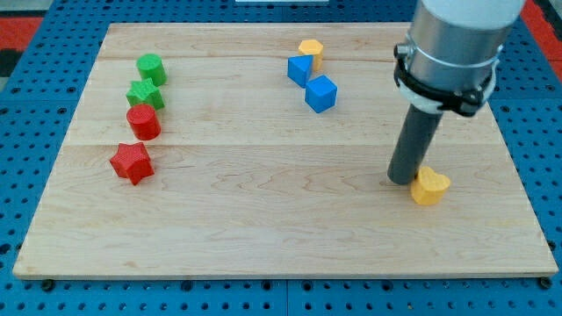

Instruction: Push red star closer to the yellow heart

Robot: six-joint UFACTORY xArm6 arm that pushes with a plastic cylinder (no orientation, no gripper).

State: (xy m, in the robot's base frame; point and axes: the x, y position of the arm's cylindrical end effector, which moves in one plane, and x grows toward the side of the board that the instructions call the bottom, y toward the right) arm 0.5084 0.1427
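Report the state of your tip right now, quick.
My tip: no fingers, holding nothing; it rests on the table just left of the yellow heart, far from the red star.

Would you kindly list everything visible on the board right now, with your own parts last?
red star: 1, red, left side, lowest of the left column
red cylinder: 1, red, just above the star
green star: 1, green, above the cylinder
green cylinder: 1, green, top of the left column
blue blocks: 2, blue, top centre
yellow block: 1, yellow, top centre, touching a blue one
yellow heart: 1, yellow, right side
board: 1, pale wood
my tip: 1, dark, beside the heart's left
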